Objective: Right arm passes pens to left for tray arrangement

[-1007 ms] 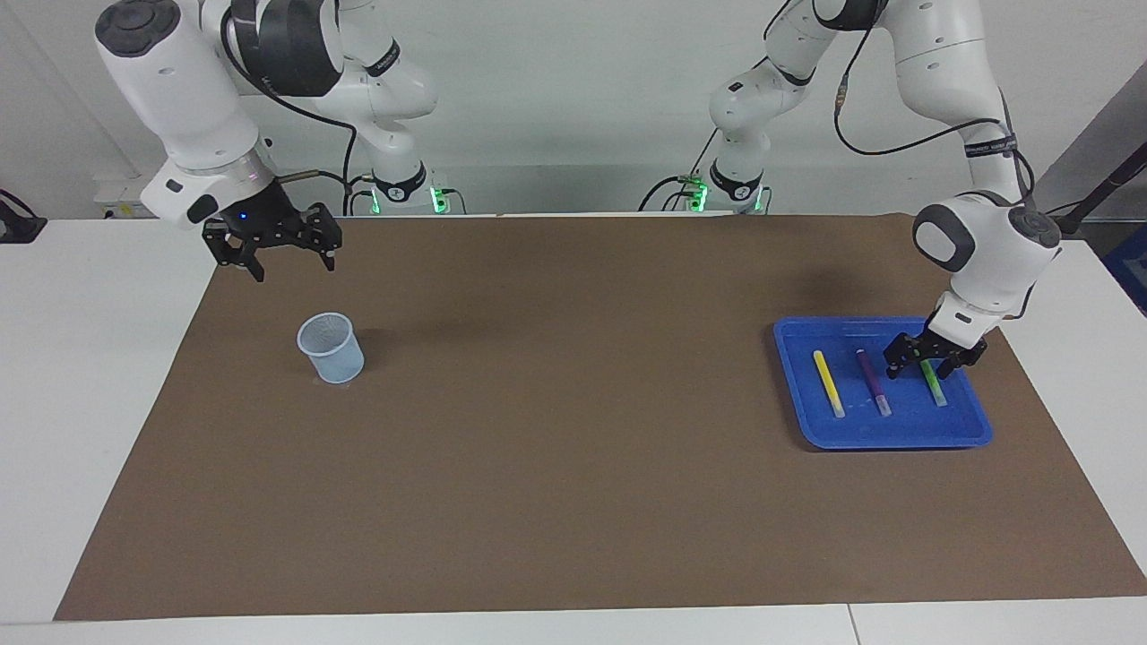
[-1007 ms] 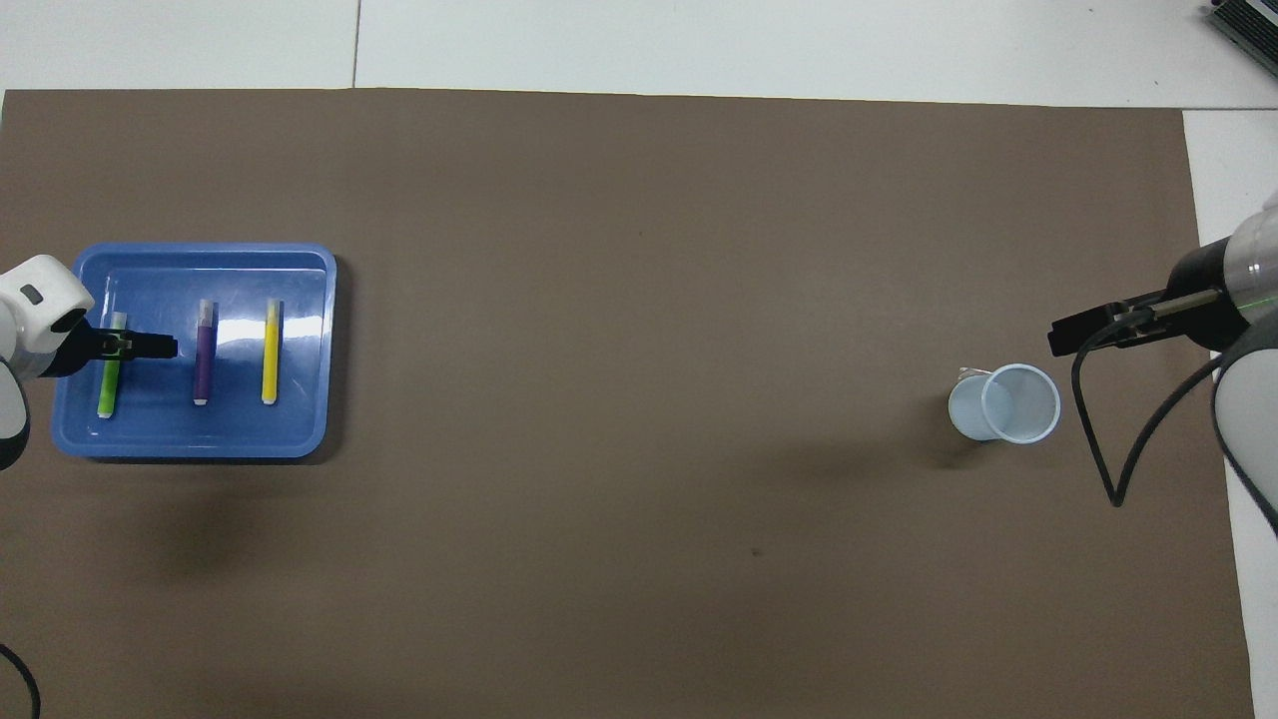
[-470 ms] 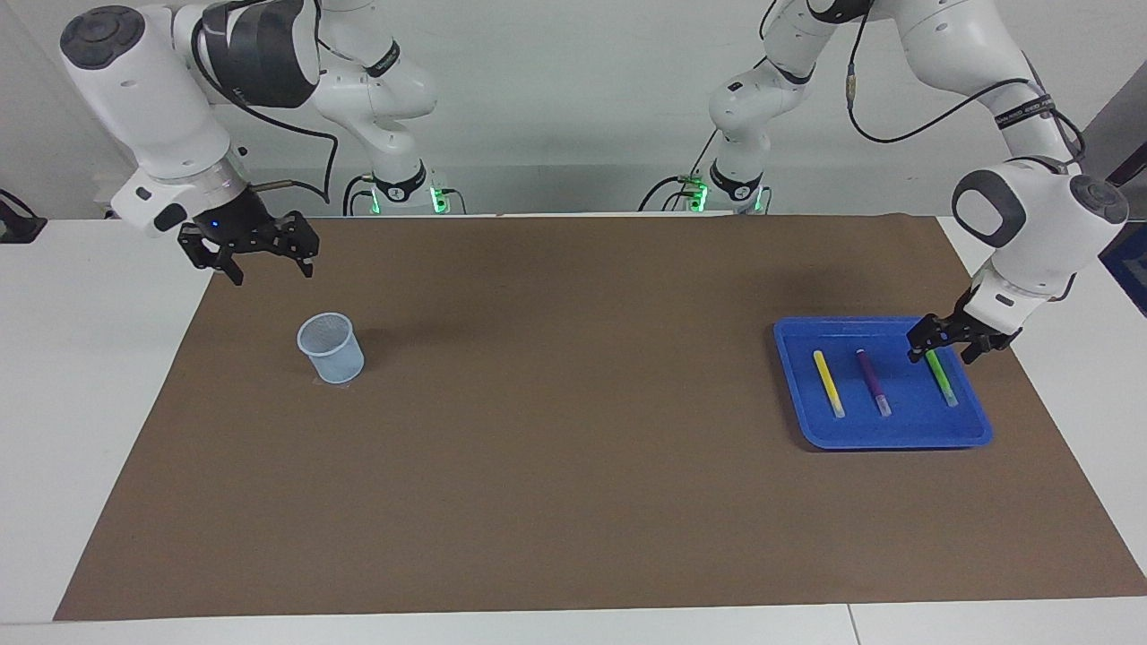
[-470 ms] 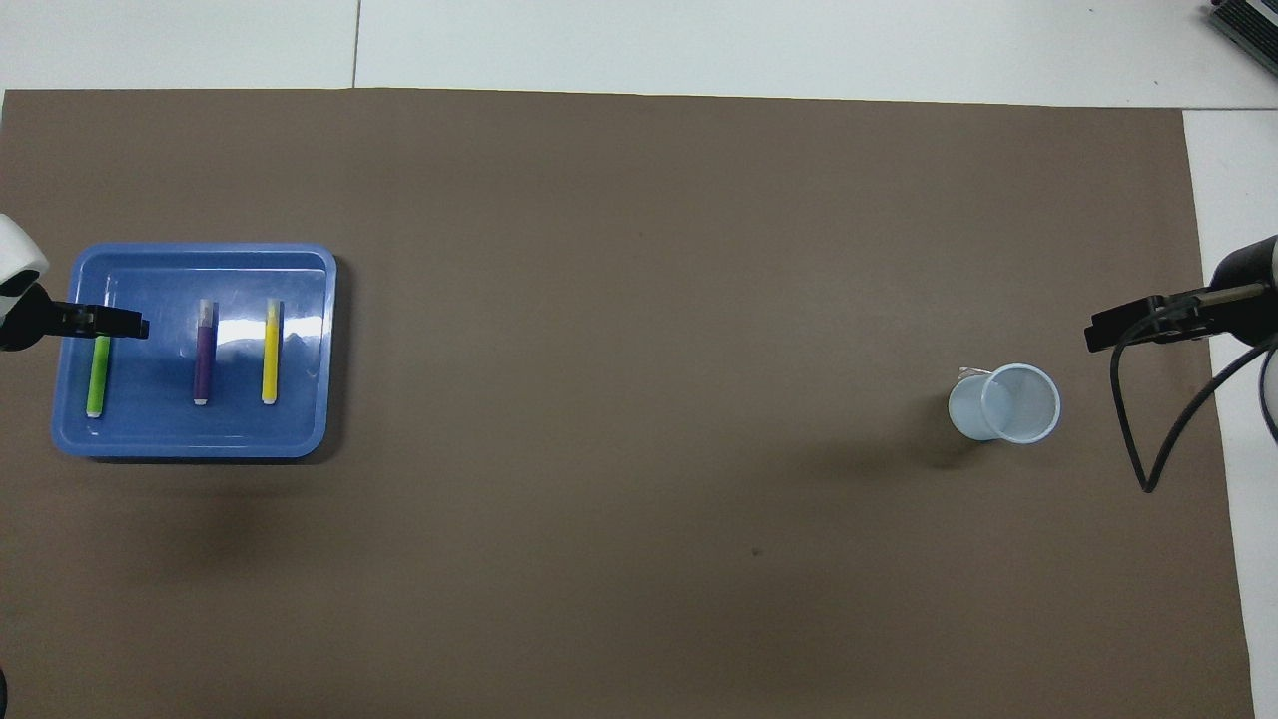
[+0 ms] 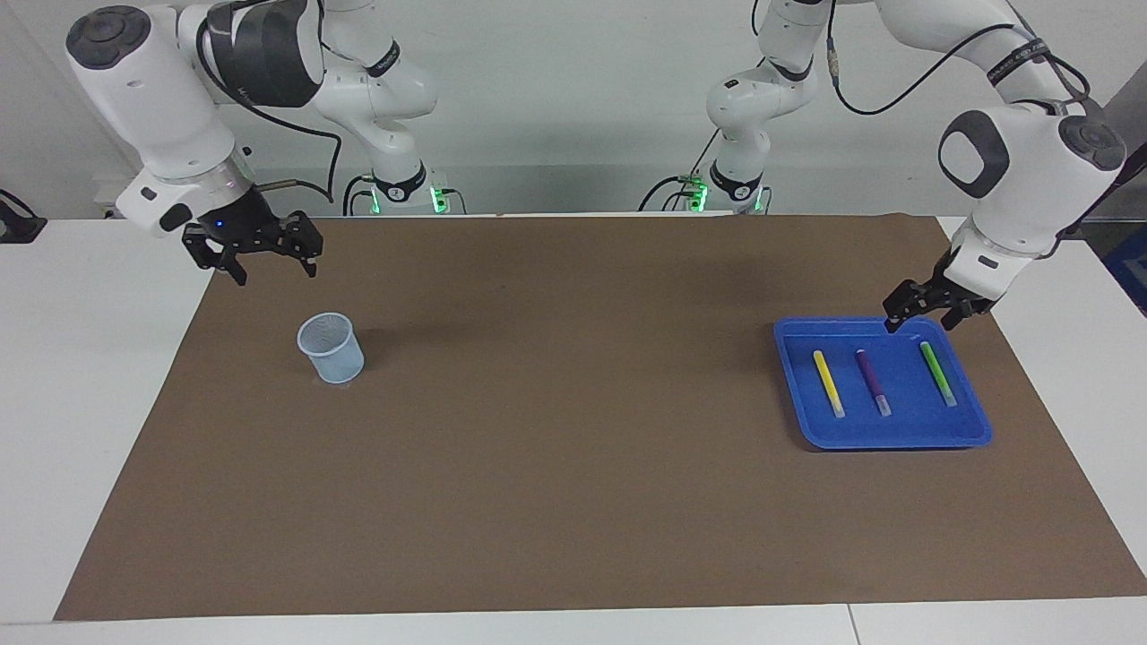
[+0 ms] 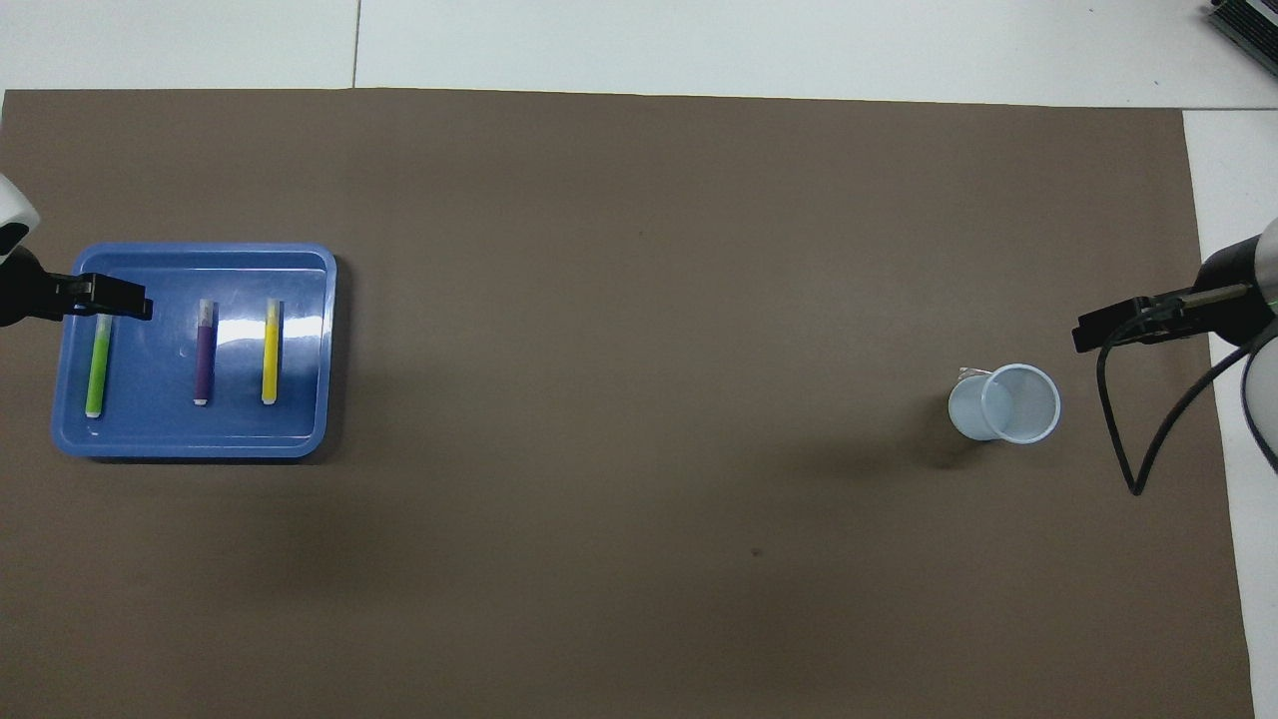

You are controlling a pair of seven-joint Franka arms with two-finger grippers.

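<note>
Your left gripper [image 5: 923,309] hangs empty, fingers apart, over the tray [image 5: 972,436]; right gripper [image 5: 266,257] likewise, overhead partly cut off.

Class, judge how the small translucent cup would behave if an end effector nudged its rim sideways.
The cup looks thin and empty, so probably light. Standing upright, it would likely slide or tip on the brown mat. Once tipped, its round wall suggests rolling.
</note>
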